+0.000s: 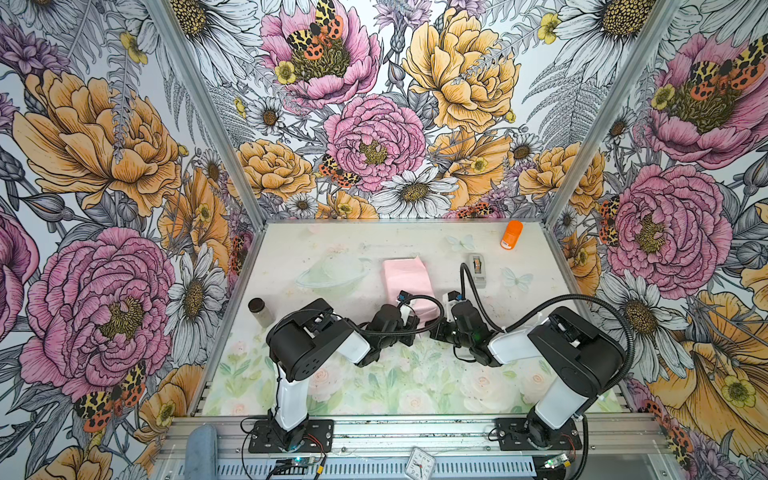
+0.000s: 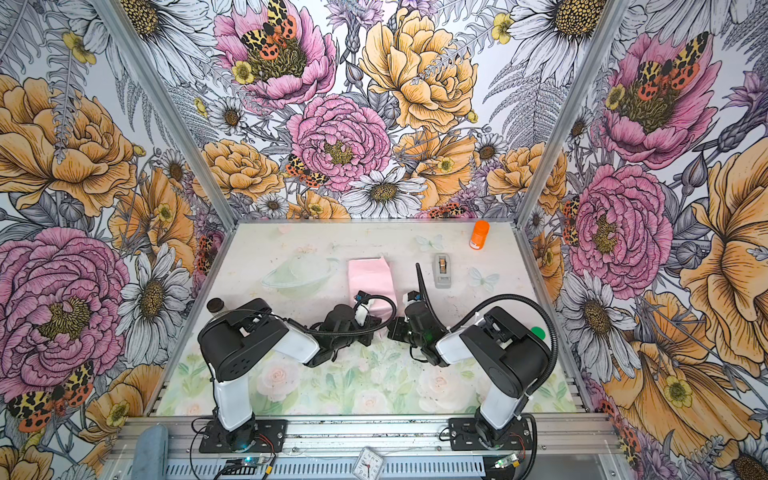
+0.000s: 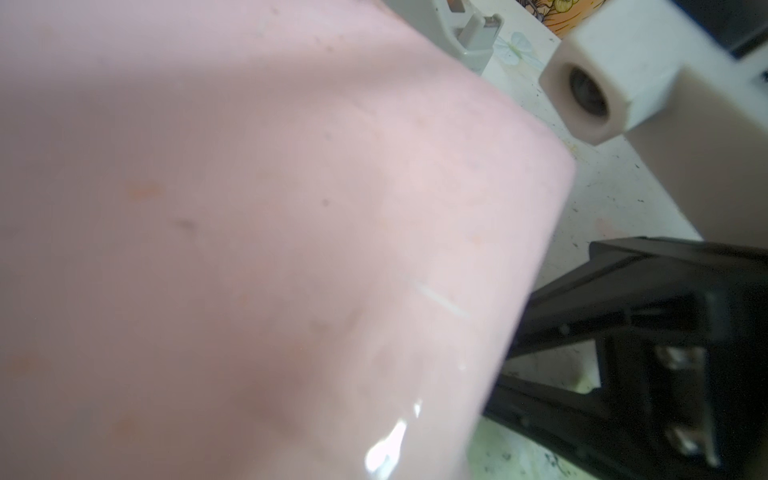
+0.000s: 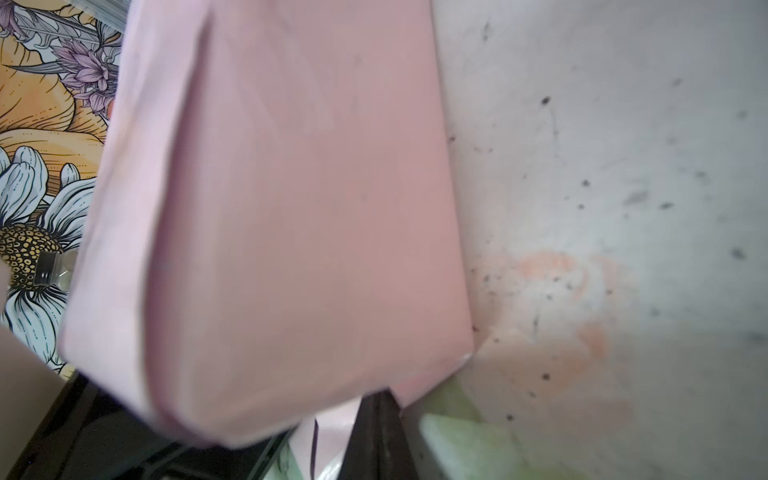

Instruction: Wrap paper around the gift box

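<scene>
Paper (image 4: 291, 208): pink face out, folded into a parcel, middle of counter (image 1: 357, 245).
Right tool (image 4: 376, 424): closed, tips at the parcel's front end.
Left tool (image 1: 410, 323): closed; hold unclear.

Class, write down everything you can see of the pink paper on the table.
The paper shows its pale pink, matte-looking face. It is folded into an oblong bundle lying flat on the table, its long axis running away from the arms. Its far end is ragged, and the right wrist view shows a lengthwise overlapping flap. Nothing inside is visible. The left gripper and right gripper meet its near end; whether they pinch it is hidden.
</scene>
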